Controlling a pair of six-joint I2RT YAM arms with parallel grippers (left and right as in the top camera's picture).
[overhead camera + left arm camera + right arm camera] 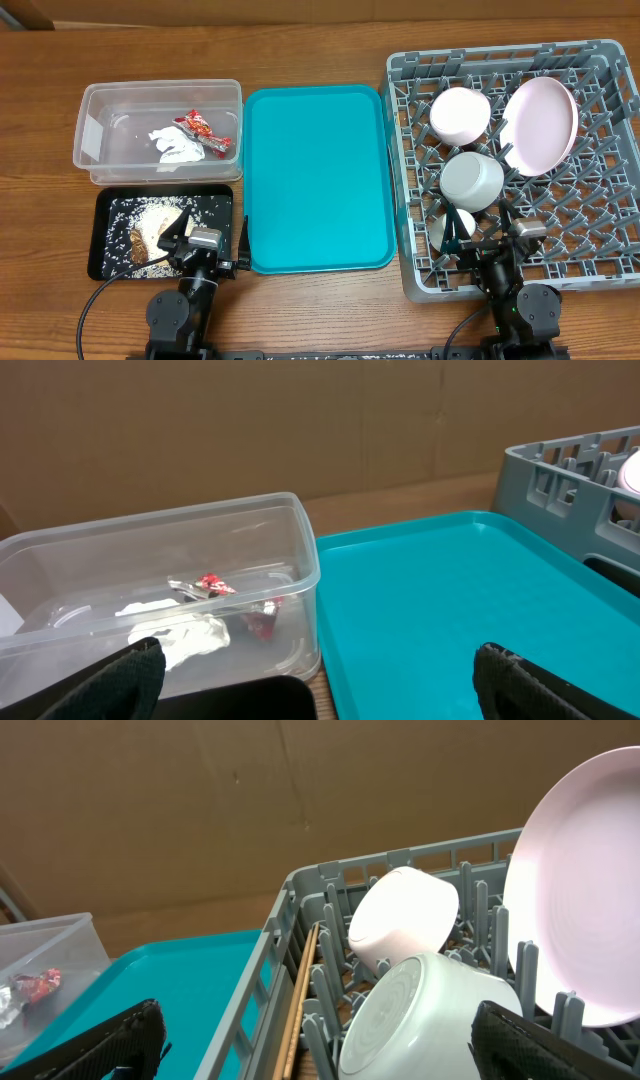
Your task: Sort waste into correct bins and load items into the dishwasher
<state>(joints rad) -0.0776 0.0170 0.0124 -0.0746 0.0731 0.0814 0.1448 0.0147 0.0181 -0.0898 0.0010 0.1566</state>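
The left hand (318, 685) is raised at the near edge of the worktop (320, 50), over the near right corner of the black tray (105, 262) and next to the teal tray (315, 180). Its 2 fingers (135, 675) are spread fully apart and hold nothing. The right hand (325, 1045) is over the near edge of the grey rack (600, 232), also spread wide and empty.

The clear tub (92, 100) stands at the far left of the worktop. Inside it the red-and-white wrapper (203, 128) lies just beside the crumpled white napkin (176, 146). The black tray lies directly in front of the tub and touches or nearly touches it. White rice (125, 240) is scattered over the tray, with a brown heap of food scraps (152, 225) near its middle.

The teal tray lies bare between the 2 bins and the rack.

All 4 dishes are in the rack. The pale pink plate (543, 122) stands on edge among the pegs, towards the far right. The small pale bowl (459, 114) lies tipped on its side to the left of the plate. The grey-green cup (472, 179) lies just in front of the bowl, and the right wrist view shows its base. The smaller white cup (452, 228) is nearest the front, partly hidden by a finger of the right hand.
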